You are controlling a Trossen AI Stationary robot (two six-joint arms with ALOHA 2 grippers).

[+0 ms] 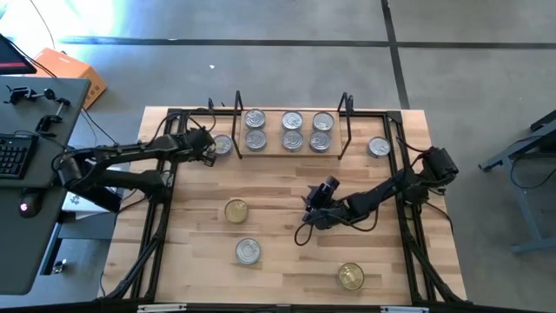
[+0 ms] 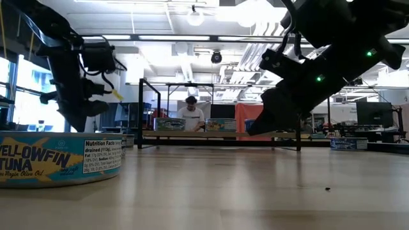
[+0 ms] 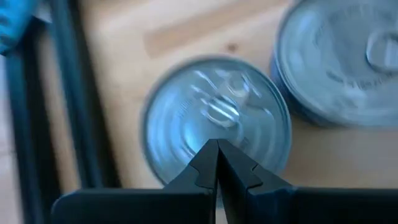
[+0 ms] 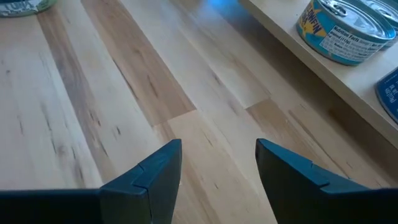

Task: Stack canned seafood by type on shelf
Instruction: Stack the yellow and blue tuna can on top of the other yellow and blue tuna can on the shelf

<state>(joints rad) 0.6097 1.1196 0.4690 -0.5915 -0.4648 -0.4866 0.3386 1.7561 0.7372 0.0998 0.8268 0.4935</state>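
The shelf [image 1: 274, 153] stands at the table's far middle and carries several silver-lidded tins [image 1: 293, 140]. One silver tin [image 1: 223, 145] sits on the table just left of the shelf. It fills the left wrist view [image 3: 217, 112], beside another silver tin [image 3: 342, 56]. My left gripper [image 1: 209, 149] is shut, its tips [image 3: 217, 148] over this tin's lid. My right gripper [image 1: 311, 207] is open and empty over bare wood [image 4: 217, 155] at the table's middle, in front of the shelf. A Yellowfin tin [image 4: 348, 31] on the shelf board shows beyond it. My left gripper's shut fingertips stand over the silver tin's lid [image 3: 214, 134], near its rim, coming from the table's left side. I cannot tell whether they touch the lid. The tin sits flat on the table.
Loose tins lie on the table: a gold-lidded one [image 1: 236, 210], a silver one [image 1: 248, 251], a gold one [image 1: 351, 276] near the front edge, and a silver one [image 1: 379, 147] right of the shelf. A Yellowfin tuna tin [image 2: 61, 160] stands close in the low view. A person [image 2: 190, 112] is in the room behind.
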